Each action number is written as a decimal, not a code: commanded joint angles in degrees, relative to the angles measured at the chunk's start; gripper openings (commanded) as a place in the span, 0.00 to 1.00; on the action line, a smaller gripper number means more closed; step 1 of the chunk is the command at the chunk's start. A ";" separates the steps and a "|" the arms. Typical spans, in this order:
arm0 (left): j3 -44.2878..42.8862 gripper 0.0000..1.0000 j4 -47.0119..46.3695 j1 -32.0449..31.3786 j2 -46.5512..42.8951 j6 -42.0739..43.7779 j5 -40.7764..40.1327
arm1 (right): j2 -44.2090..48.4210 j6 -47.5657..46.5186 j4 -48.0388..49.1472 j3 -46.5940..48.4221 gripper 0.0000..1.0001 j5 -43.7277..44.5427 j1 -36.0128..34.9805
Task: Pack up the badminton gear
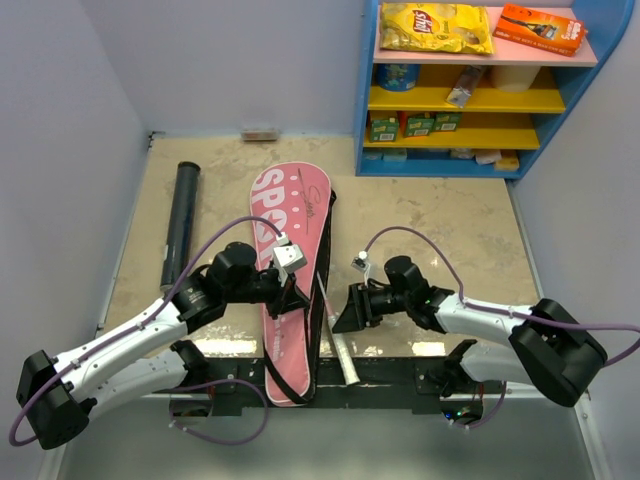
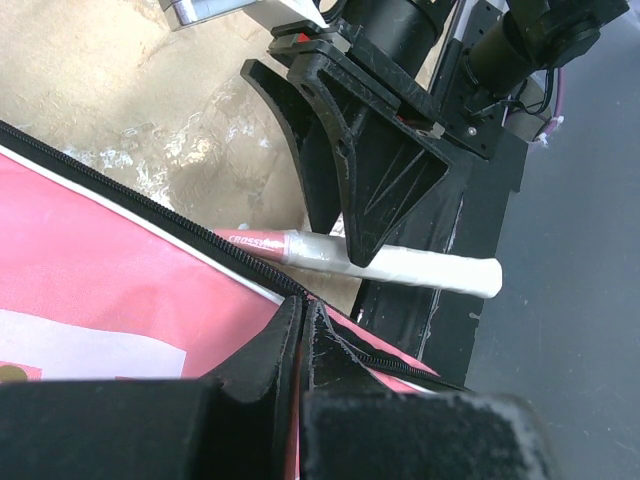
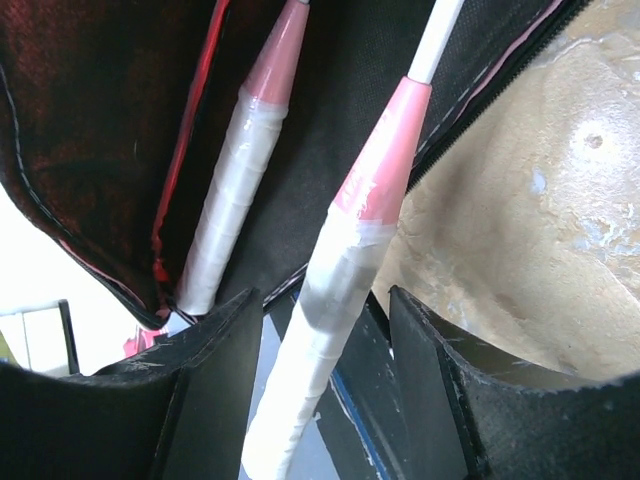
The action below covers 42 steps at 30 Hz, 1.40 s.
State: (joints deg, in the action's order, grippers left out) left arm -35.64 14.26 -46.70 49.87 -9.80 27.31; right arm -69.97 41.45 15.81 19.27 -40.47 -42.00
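The pink bag lettered SPORT [image 1: 290,260] lies lengthwise on the table, its right edge unzipped. My left gripper [image 1: 291,293] is shut on the bag's black zip edge [image 2: 240,262] and holds it up. One racket's pale handle [image 3: 235,190] lies inside the dark bag. The second racket's pale handle [image 1: 345,355] sticks out of the opening toward the near edge. My right gripper [image 1: 345,310] is open with its fingers on either side of that handle [image 3: 330,300], not touching it. The long black tube [image 1: 181,220] lies at the left. No shuttlecocks show.
A blue shelf unit [image 1: 470,90] stands at the back right, with a yellow snack packet [image 1: 435,27] and an orange box [image 1: 540,28] on top. A small flat object [image 1: 260,133] lies by the back wall. The black base rail [image 1: 400,370] runs along the near edge.
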 commanded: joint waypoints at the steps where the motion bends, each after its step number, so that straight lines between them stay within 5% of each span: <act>1: -1.01 0.00 -5.47 -0.59 -1.26 1.37 2.75 | 1.16 1.09 3.52 -0.11 0.58 -1.10 -0.28; 17: -1.01 0.00 -5.21 -0.59 -1.79 1.28 2.13 | -6.92 5.48 13.45 -0.72 0.52 0.56 -6.16; 24: -0.66 0.00 -5.21 -0.67 -1.88 1.19 2.40 | -7.72 6.54 13.02 1.47 0.07 2.49 -8.62; 26: -0.57 0.00 -5.21 -0.68 -1.70 1.01 2.31 | -7.90 7.06 13.01 3.14 0.01 3.63 -9.41; 42: -0.22 0.00 -6.00 -3.31 1.64 0.84 1.52 | -13.51 14.79 23.29 12.73 0.00 8.39 -16.44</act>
State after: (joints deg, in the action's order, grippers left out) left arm -35.11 14.24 -48.21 51.27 -9.43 25.85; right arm -81.84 55.77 26.00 28.36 -34.98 -56.84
